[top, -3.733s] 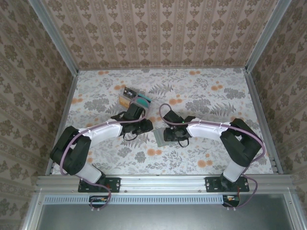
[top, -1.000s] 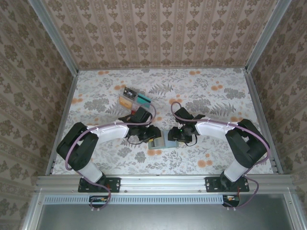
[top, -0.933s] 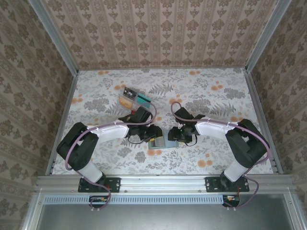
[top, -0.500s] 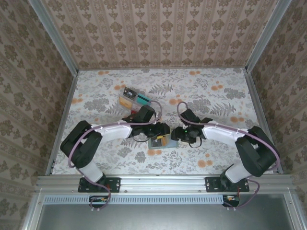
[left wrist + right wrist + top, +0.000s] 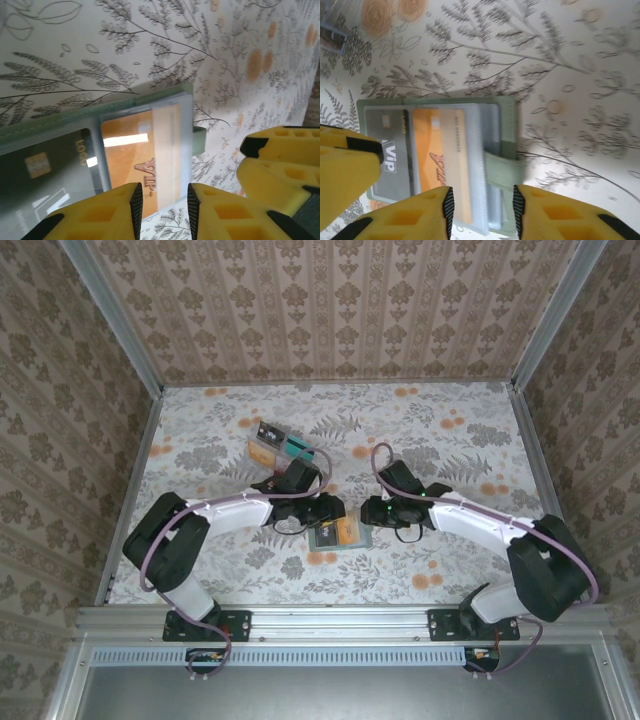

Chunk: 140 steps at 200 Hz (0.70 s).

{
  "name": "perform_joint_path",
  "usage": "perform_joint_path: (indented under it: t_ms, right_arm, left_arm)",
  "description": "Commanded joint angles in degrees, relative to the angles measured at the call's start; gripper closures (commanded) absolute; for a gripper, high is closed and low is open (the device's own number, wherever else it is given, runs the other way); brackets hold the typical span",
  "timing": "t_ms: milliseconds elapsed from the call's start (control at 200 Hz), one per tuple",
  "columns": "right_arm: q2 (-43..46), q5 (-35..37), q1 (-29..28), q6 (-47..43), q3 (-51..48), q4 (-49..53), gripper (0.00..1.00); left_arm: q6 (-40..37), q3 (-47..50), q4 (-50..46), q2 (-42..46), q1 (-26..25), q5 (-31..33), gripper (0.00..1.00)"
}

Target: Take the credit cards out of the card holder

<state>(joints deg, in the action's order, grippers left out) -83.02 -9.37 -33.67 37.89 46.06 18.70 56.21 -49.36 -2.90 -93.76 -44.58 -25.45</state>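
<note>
Retreat of the half-open, empty left gripper (image 5: 162, 197) and right gripper (image 5: 482, 200) leaves the flat grey-green bifold card holder (image 5: 338, 534) spread open, tan-orange plastic card (image 5: 132, 150) still slotted.

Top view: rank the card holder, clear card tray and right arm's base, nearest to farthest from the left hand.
From the left hand:
1. Card holder, just beside it, centre table.
2. Clear card tray, farther back, left.
3. Right arm's base, near edge, right.
</note>
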Motion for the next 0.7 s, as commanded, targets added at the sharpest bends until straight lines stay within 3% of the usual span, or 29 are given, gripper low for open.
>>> perform_joint_path:
  t_ms: [0,270,475,695]
  right_arm:
    - [-3.5,-5.1,-1.0,-0.6,2.0,-2.1,0.65]
    - [-9.9,-8.4,-1.4,-0.1,2.9,-3.5,0.76]
    - [-12.7,-4.2,-1.4,-0.1,3.1,-0.9,0.75]
    - [-16.1,-6.9,-1.5,0.0,3.2,-1.6,0.75]
  left_arm:
    - [1.1,0.7,-2.5,-0.3,0.2,2.1,0.70]
    - [2.5,0.8,-2.4,-3.6,0.3,2.1,0.71]
    - [3.3,1.0,-1.7,-5.6,0.5,1.0,0.70]
    - [2.9,0.5,-0.4,-6.4,0.5,-1.7,0.69]
